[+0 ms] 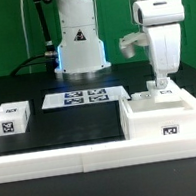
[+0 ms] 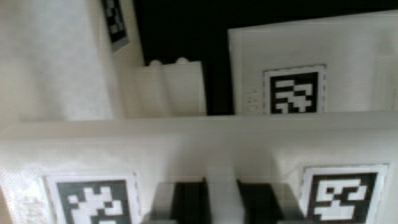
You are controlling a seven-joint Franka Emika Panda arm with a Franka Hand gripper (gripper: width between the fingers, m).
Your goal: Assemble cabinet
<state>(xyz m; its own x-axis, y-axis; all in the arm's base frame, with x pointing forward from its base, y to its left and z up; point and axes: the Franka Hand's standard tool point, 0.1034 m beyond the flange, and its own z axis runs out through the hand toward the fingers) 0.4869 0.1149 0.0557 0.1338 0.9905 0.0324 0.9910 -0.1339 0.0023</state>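
Toward the exterior view's right, the cabinet (image 1: pixel 165 115) sits on the black table (image 1: pixel 70 125). My gripper (image 1: pixel 161 81) hangs right at its top, and my fingers are pinched nearly shut. Beside it lies the marker board (image 1: pixel 83 96). A small white block (image 1: pixel 10 119) sits well apart, at the exterior view's left. A low white wall (image 1: pixel 65 161) runs along the front.

**White tagged faces crowd the wrist view**

The cabinet (image 2: pixel 178 150) fills the frame, close and blurred. Two marker tags (image 2: pixel 89 200) sit on its nearest white face, either side of the dark gripper fingers. Beyond, a ribbed white piece (image 2: pixel 175 85) stands against the black table (image 2: pixel 178 30), between two further tagged panels (image 2: pixel 294 92).
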